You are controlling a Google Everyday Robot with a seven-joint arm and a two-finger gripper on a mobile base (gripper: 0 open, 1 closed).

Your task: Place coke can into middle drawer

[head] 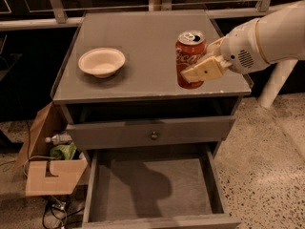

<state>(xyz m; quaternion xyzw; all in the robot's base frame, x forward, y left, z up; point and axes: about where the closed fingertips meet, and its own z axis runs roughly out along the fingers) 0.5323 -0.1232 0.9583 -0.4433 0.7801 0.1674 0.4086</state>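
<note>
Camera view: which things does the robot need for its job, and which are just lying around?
Needed:
- coke can, gripped by the gripper over the right side of the cabinet top
- middle drawer, pulled open below

Just lying around:
- white bowl on the cabinet top
- drawer with the knob
- cardboard box down at the left

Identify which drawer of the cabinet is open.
The middle drawer, lowest, grey floor exposed; the knobbed drawer above is shut. The gripper holds the coke can near the tabletop's front edge.
</note>
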